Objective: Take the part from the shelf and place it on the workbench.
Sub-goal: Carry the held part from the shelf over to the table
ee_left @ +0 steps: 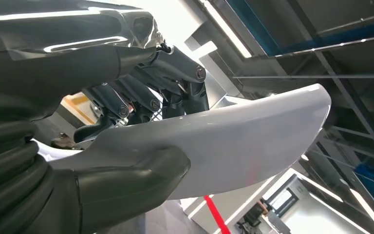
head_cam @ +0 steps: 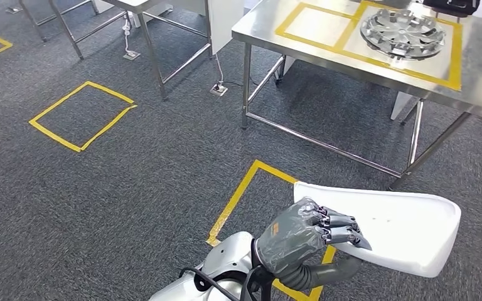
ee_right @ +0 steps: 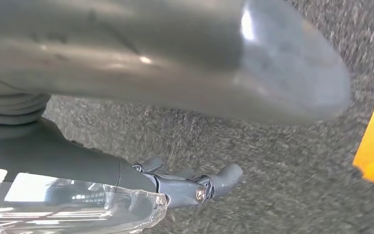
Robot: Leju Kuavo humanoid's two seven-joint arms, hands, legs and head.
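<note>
White part (head_cam: 408,229) held by left hand (head_cam: 307,235) at one end only, fingers over the top, thumb (ee_left: 131,183) beneath, well short of workbench (head_cam: 326,53). Risk judged: overhanging end sagging or slipping free during approach; collision with metal wheel (head_cam: 403,32) there. Right hand (ee_right: 195,187) empty, fingers loosely apart. No legible writing or brands.
</note>
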